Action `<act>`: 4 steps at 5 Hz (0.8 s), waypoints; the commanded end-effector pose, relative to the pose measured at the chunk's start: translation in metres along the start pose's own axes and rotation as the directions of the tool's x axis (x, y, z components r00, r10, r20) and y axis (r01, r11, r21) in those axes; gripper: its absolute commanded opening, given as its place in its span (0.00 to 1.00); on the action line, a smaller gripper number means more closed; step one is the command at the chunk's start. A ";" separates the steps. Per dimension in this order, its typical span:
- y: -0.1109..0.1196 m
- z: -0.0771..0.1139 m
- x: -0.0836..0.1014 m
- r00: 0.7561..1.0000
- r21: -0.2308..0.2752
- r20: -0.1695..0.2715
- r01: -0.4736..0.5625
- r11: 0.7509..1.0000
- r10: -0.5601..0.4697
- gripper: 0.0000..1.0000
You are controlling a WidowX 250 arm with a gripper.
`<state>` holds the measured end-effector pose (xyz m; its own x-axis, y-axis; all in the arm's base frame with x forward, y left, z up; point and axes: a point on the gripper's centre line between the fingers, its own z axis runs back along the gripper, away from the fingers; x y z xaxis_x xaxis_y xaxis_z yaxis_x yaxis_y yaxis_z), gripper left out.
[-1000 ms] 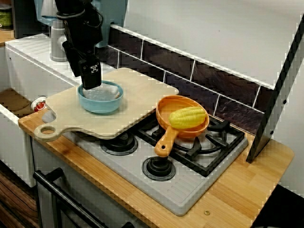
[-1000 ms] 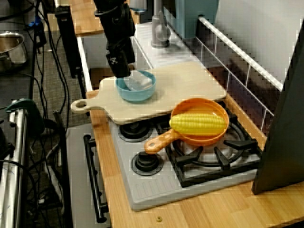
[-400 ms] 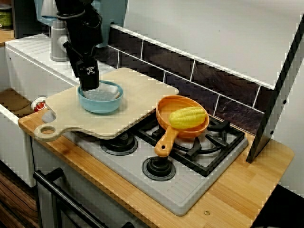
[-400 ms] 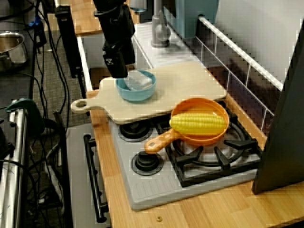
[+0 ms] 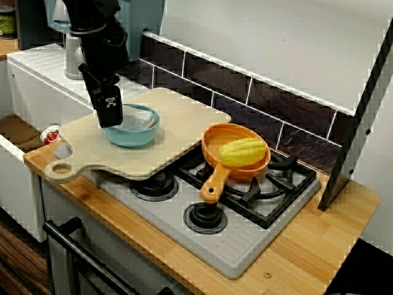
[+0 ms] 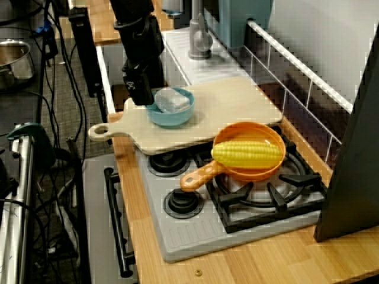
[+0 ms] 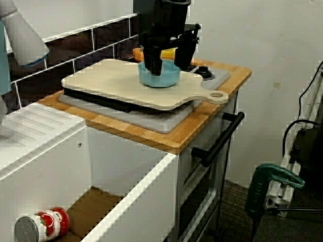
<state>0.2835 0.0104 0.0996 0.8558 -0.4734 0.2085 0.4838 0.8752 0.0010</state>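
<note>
Tool [image 5: 112,118] hangs right at the sink-side rim of the blue bowl [image 5: 140,133] on the cutting board [image 5: 181,132], seen from the front. From the stove end, there's a pale cloth [image 6: 173,102] inside that bowl. Sink-side view: jaws spread wide apart, gripping nothing.
</note>
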 end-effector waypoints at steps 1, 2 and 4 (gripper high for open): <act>0.006 0.010 -0.003 0.999 0.038 0.036 0.010 0.999 -0.012 1.00; 0.006 0.008 -0.004 1.000 0.038 0.029 0.010 0.999 -0.011 1.00; 0.008 0.007 -0.006 1.000 0.046 0.029 -0.004 0.999 0.003 0.81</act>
<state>0.2767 0.0152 0.0929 0.8591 -0.4714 0.1992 0.4772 0.8785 0.0208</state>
